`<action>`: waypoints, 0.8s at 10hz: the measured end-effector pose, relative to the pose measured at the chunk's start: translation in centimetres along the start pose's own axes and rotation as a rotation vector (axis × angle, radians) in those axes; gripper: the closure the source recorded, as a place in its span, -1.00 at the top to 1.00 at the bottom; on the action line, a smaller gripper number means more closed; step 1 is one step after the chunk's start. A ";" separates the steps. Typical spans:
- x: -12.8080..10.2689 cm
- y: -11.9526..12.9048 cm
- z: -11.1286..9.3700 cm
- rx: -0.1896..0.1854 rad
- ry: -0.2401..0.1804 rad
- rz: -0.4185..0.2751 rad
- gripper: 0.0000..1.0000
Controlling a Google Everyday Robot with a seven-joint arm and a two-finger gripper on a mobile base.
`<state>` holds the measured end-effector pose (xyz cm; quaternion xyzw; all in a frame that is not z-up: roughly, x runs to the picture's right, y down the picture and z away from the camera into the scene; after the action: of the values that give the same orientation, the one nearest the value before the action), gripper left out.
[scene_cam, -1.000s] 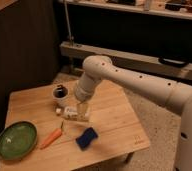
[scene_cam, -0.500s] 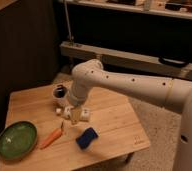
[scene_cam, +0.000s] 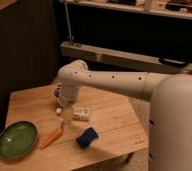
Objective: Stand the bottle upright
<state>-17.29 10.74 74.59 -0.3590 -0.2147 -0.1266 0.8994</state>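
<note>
The small, slim, whitish-clear plastic bottle (scene_cam: pixel 81 114) is seen lying on its side near the middle of the light wooden table (scene_cam: pixel 114 112). Its long axis is set roughly left to right across the frame. Which end bears the cap cannot be told.

The gripper (scene_cam: pixel 66 119) is held at the bottle's left end, under the white arm (scene_cam: pixel 104 80) at centre-left. Whether it is clenched or released cannot be told.

An orange carrot (scene_cam: pixel 53 137) is laid just below and left of the gripper, a blue block (scene_cam: pixel 87 137) below the bottle, and a round green bowl (scene_cam: pixel 16 140) at lower left. A white cup (scene_cam: pixel 55 93) is partly hidden behind the arm. The bottle's body is pale.
</note>
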 end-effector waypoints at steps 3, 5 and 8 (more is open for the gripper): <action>0.1 -0.3 1.5 -0.051 0.004 -0.007 0.60; -0.1 -0.5 2.5 -0.072 0.012 -0.013 0.60; 0.0 -0.9 3.6 -0.086 0.019 -0.004 0.60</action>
<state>-18.74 12.64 77.46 -0.3956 -0.2012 -0.1408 0.8850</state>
